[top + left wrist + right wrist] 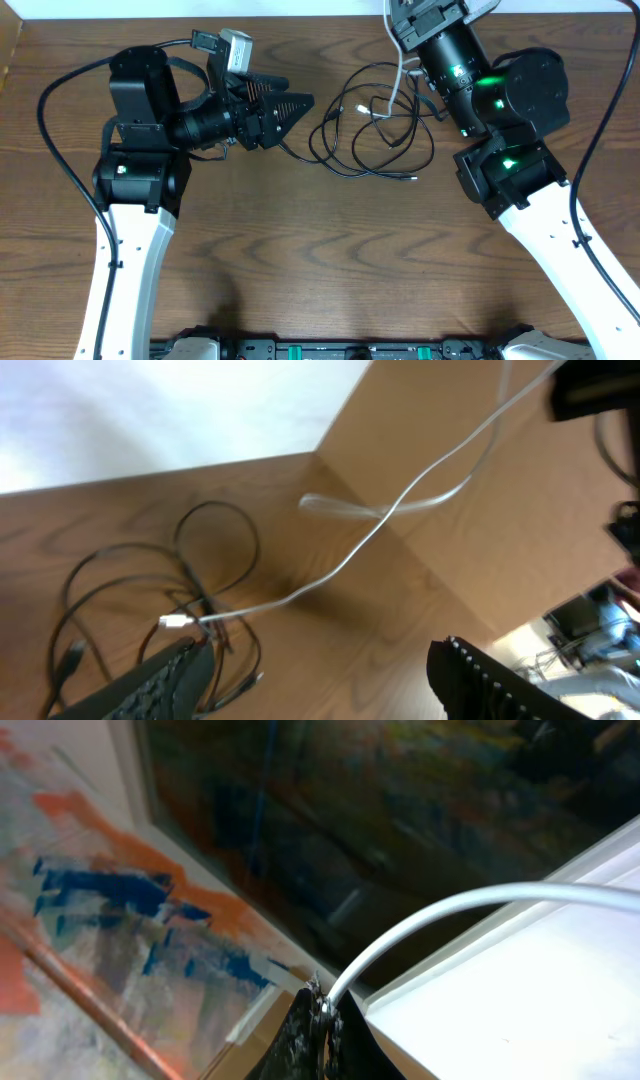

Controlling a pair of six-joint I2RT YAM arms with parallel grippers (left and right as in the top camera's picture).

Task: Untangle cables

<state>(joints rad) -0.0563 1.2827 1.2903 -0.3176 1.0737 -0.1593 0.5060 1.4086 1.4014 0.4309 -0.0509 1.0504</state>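
The black cables (372, 128) lie in tangled loops on the wooden table between the arms; they also show at the lower left of the left wrist view (150, 590). The white cable (400, 75) rises from the tangle toward my right gripper (405, 30). In the right wrist view my right gripper (322, 1005) is shut on the white cable (450, 910), lifted high and pointing off the table. In the left wrist view the white cable (400, 500) stretches up and away from its plug end (172, 622). My left gripper (320, 680) is open and empty, its tips (300, 105) just left of the tangle.
The wooden table (330, 250) extends toward the front. The table's far edge (300, 22) meets a white wall. Thick black robot cords (60, 90) arc at both sides. The right wrist view shows a painted wall (150, 890) beyond the table.
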